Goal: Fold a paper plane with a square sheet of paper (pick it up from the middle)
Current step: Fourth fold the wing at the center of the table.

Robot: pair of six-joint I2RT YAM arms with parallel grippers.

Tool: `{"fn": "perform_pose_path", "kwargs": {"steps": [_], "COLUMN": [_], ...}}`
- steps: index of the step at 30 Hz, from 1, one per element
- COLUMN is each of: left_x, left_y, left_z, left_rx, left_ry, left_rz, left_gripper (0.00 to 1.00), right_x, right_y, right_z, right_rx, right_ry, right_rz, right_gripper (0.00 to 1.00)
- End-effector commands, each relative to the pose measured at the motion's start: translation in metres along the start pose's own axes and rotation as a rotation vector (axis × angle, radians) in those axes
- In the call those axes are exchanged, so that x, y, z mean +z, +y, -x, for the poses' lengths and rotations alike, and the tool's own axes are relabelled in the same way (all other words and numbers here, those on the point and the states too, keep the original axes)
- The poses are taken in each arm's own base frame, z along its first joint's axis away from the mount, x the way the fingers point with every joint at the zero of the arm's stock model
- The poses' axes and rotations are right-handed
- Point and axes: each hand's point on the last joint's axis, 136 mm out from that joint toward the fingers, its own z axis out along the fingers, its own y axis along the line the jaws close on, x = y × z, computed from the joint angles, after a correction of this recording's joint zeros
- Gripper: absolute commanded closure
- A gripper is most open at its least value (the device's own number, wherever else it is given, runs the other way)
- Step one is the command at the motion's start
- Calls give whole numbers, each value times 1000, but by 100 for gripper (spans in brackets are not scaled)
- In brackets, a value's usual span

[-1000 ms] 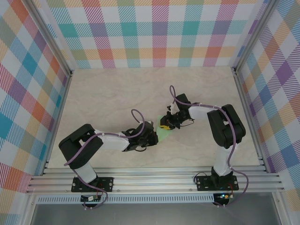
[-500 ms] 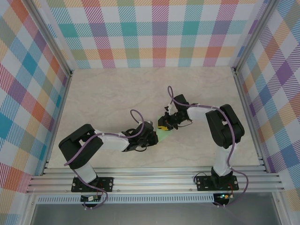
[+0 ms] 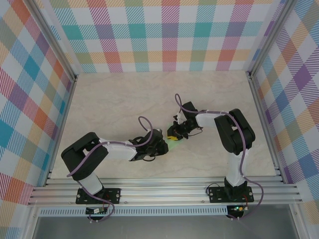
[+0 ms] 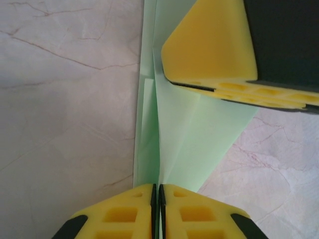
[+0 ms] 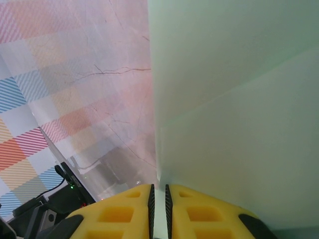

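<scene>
Since the paper (image 4: 174,134) already shows a long centre crease and several overlapping layers, we judge the folding well under way: the sheet is no longer a flat square. It sits near the middle of the table (image 3: 114,99), between the two arms, and we cannot tell whether it rests on the surface or is lifted just off it. Only the left claw is pinching it. The left gripper (image 4: 155,191) has its pads pressed together on the near edge at the crease, and the right gripper (image 5: 158,191) is slightly open at an edge, with a small gap parting its pads. We do not yet see a narrow pointed dart — one broad flap spreads out to the side — so we reckon the wing folds and final shaping remain.
</scene>
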Motion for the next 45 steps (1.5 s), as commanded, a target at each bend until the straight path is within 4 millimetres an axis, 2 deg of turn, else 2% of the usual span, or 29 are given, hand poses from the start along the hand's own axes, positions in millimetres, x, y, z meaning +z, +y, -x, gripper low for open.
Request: {"fn": "perform_pose_path", "kwargs": {"steps": [1,7,12,15,21,24,25,27,28,31,36,38,40,45], "left_x": [-9,-9,-11,-10,-4,-7,-11,-22,-30,-58,-99,-105,-105,-85], "left_y": [1,-10,-2,-1,6,16,17,17,14,9,27,24,11,-28], "left_z": [-5,-9,-11,-15,-38,-43,-41,-33,-26,-3,26,31,35,34], "left_rx": [24,39,37,33,31,19,17,19,25,24,-88,-98,-83,-4], "left_ry": [36,64,60,73,166,178,165,127,97,-21,-182,-189,-178,-75], "left_rz": [6,-38,-10,-14,-12,29,38,55,56,55,77,49,-4,-120], "left_gripper": [86,87,97,100,100,95,94,80,77,71,65,65,66,72], "right_x": [4,4,4,4,6,6,6,5,5,4,4,4,4,4], "right_y": [-18,-21,-23,-25,-32,-35,-36,-38,-38,-39,-37,-37,-37,-37], "right_z": [-3,-4,-5,-5,-6,-8,-8,-9,-9,-10,-9,-9,-9,-8], "right_rx": [11,13,17,20,33,36,37,36,35,30,27,26,27,29], "right_ry": [14,15,17,17,17,17,16,14,14,13,11,11,11,6], "right_rz": [-73,-87,-93,-101,-126,-136,-139,-146,-148,-150,-145,-143,-145,-147], "right_gripper": [84,84,84,84,84,84,84,84,84,84,84,84,84,84]}}
